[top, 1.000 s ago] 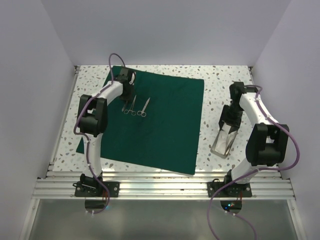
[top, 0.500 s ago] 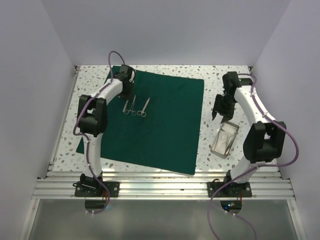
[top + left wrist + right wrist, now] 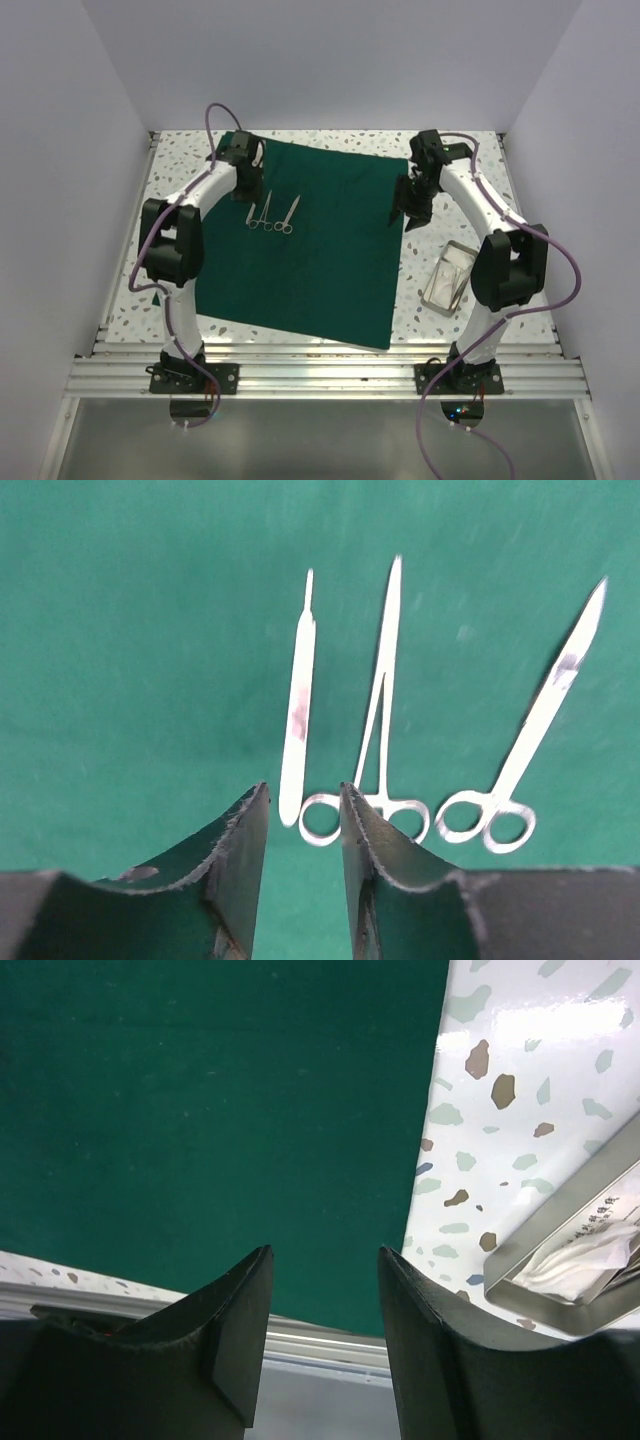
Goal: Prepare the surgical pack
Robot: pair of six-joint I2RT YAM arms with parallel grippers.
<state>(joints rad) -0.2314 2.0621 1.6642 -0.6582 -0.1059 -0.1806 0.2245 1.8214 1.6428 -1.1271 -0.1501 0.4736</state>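
The dark green drape (image 3: 330, 240) lies flat on the table. Three steel instruments (image 3: 271, 214) lie side by side on its far left part: a slim flat tool (image 3: 298, 715), ring-handled forceps (image 3: 383, 710) and scissors (image 3: 545, 715). My left gripper (image 3: 250, 192) (image 3: 305, 795) is open and empty, near the instruments' tips. My right gripper (image 3: 400, 208) (image 3: 325, 1255) is open and empty above the drape's right edge (image 3: 200, 1110). The small metal tray (image 3: 450, 278) (image 3: 560, 1260) stands on the table right of the drape and holds white gauze and a sachet (image 3: 590, 1245).
The terrazzo table (image 3: 440, 165) shows bare round the drape. Grey walls close in the left, back and right sides. An aluminium rail (image 3: 320, 375) runs along the near edge, under both arm bases.
My right gripper has left the tray and swung left and back to the drape's right edge. The tray stays on the table. My left arm has shifted slightly.
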